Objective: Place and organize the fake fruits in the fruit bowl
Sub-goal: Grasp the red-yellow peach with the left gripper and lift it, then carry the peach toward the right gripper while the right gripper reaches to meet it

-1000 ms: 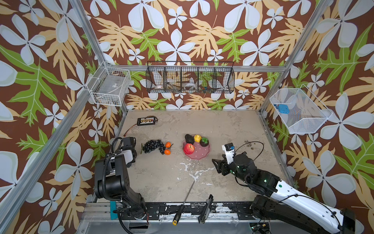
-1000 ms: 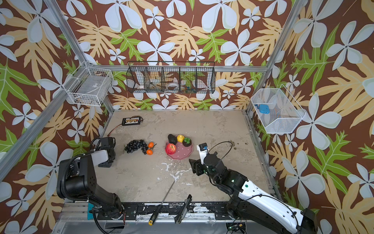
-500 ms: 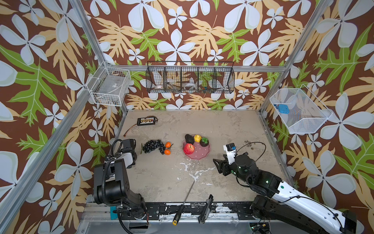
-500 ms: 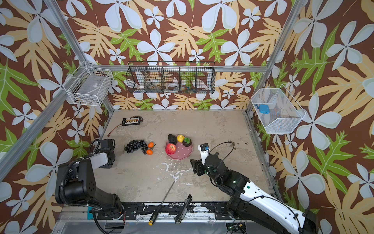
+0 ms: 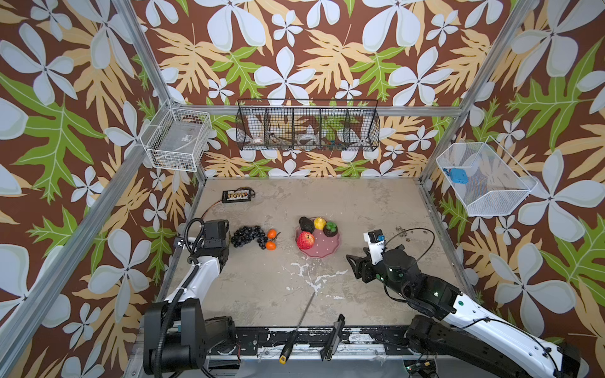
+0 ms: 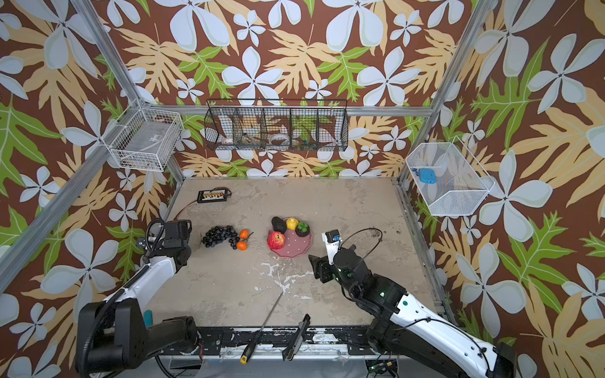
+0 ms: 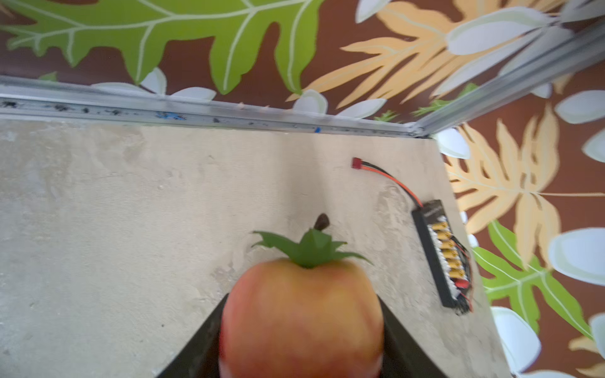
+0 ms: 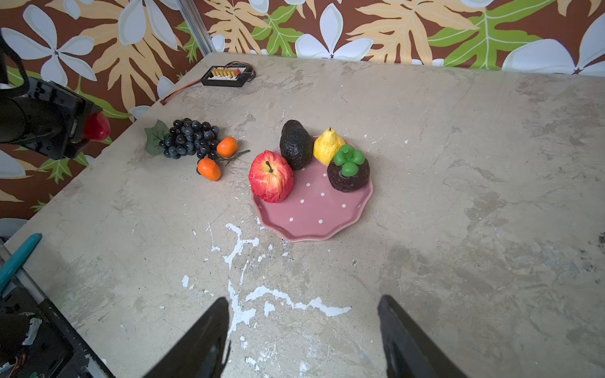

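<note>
Left jaws have just narrowed onto the strawberry [image 7: 301,314], now pinched between them, so it looks ready to carry. The fruit bowl [image 8: 311,222] lies ahead of the right jaws, which stand spread and empty; the grapes [image 8: 188,137] wait between left jaws and bowl.

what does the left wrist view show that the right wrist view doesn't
Only left wrist: the green leafy cap of the strawberry, gripped in the left end effector. Only right wrist: the fruit bowl holding apple, avocado and lemon, plus grapes and two oranges on the table. Both: the strawberry's red body and the connector board.
</note>
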